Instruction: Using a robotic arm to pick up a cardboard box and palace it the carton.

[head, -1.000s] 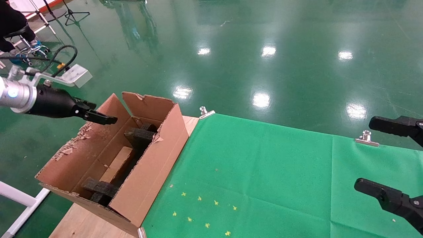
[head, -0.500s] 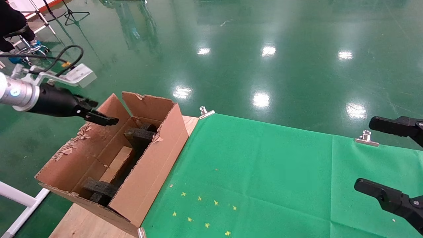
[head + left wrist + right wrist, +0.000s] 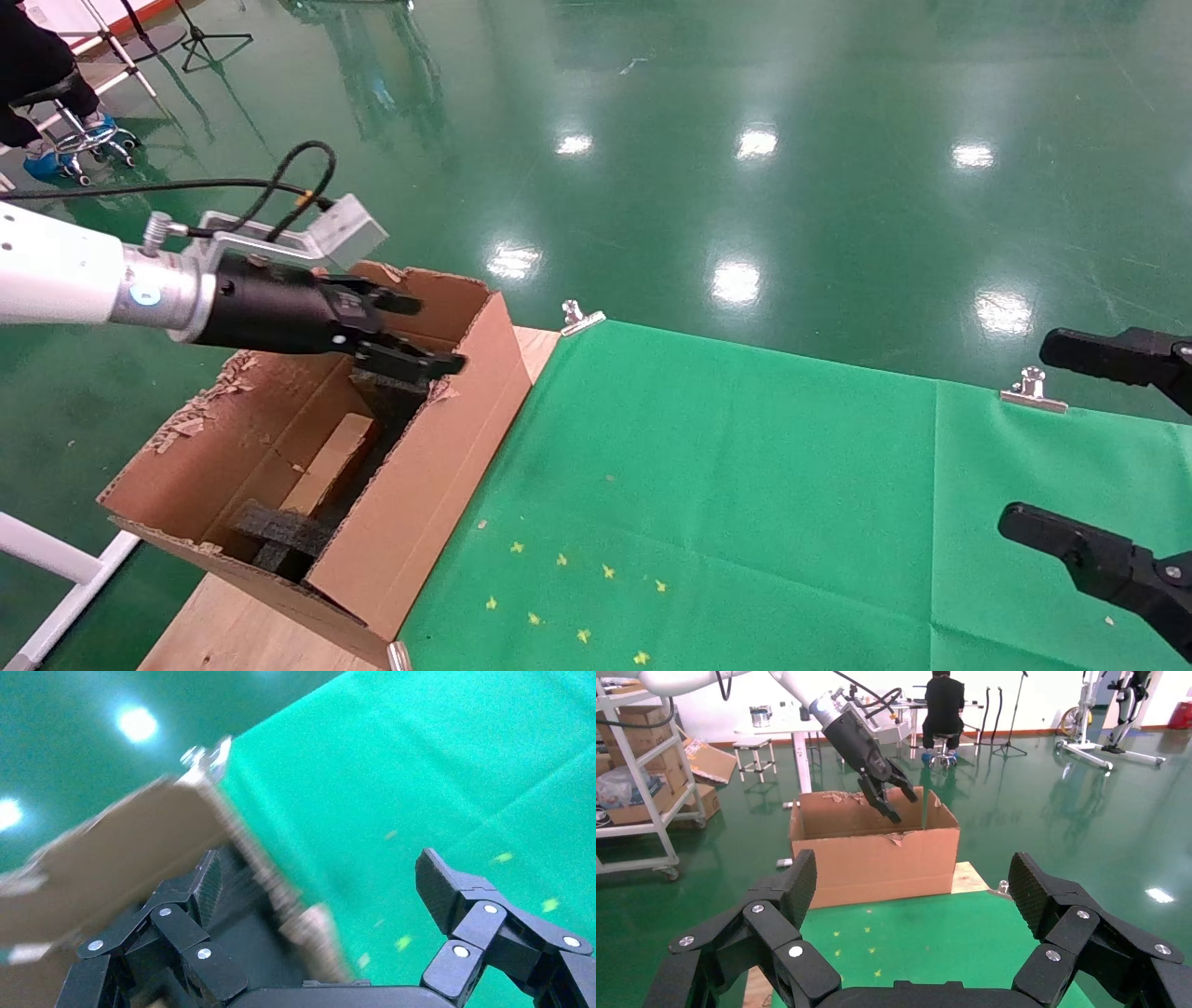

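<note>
Left black multi-link two-finger gripper above the large brown corrugated carton, jaws spread, nothing held.

Head view: small slim tape-wrapped brown cardboard box lying low inside the carton between black foam blocks, well below the fingers; white jointed arm reaching in over the ragged left flap; carton on a wooden table beside green cloth. Left wrist view: fingers straddling the carton's near wall, box not seen. Right wrist view: left gripper poised over the carton's open top from the far side. All-black right gripper parked over the cloth's right edge, jaws wide apart, empty.
</note>
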`<state>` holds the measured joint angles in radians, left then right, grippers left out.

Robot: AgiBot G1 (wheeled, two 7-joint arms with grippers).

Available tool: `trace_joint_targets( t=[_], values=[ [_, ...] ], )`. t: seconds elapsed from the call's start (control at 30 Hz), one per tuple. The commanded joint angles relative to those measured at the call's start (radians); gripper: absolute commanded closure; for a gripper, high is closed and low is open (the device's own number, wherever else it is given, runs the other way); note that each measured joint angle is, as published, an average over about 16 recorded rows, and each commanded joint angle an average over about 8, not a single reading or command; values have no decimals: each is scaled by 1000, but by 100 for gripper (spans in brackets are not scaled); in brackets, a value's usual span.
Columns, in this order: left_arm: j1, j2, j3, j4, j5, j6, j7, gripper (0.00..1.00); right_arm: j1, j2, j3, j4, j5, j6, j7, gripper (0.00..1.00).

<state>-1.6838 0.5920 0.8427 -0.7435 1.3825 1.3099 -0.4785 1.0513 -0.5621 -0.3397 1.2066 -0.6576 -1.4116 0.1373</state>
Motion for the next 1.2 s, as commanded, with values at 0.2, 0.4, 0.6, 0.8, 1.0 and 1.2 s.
trace_joint_targets(
  t=[0.2,0.4,0.6,0.8,1.0,1.2],
  values=[
    [101,3,-93,-89,-108,31,48,0,0,0,0,0,0,0,0,0],
    [187,6,-172,-166,-200,57,89,0,0,0,0,0,0,0,0,0],
    [273,9,-252,-242,-292,83,130,0,0,0,0,0,0,0,0,0],
    [359,11,-332,-318,-384,109,171,0,0,0,0,0,0,0,0,0],
    [445,14,-411,-395,-476,136,212,0,0,0,0,0,0,0,0,0],
    [531,17,-491,-471,-568,162,253,0,0,0,0,0,0,0,0,0]
  ],
)
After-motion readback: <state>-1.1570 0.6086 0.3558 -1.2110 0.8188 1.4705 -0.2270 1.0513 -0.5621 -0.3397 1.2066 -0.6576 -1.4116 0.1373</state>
